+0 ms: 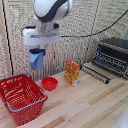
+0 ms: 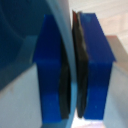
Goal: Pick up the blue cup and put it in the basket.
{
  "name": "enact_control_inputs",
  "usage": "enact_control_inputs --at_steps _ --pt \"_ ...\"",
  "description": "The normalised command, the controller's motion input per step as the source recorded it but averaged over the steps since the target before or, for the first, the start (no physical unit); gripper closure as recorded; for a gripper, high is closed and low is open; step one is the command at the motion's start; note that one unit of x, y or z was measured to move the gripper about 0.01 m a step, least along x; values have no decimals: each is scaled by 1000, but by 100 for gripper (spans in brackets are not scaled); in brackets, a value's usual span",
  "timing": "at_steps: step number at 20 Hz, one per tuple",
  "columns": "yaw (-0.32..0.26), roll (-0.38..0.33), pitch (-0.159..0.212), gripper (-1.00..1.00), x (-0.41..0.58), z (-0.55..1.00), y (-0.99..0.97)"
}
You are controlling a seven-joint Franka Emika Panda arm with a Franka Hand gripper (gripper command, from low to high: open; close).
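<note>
The gripping mechanism (image 1: 38,49) is holding the blue drinking vessel (image 1: 36,58) aloft, its jaws nearly closed and pinching the mug's wall, hanging above the tabletop between the receptacle (image 1: 20,98) and the red bowl (image 1: 49,83).

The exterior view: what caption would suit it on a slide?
A white robot arm's gripper holds a light-blue mug in the air, above the table and beside a red plastic basket.

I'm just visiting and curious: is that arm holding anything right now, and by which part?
Yes. The end effector holds a light-blue mug in the air, its fingers pinching the mug's wall at the rim.
</note>
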Motion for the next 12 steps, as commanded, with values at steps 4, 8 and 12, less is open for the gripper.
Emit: enact_control_inputs --at_steps 4,8,12 --pt "0 -11 53 100 246 -338 999" --pt "0 -33 34 100 147 -529 831" --pt "0 -89 -1 100 71 -639 324"
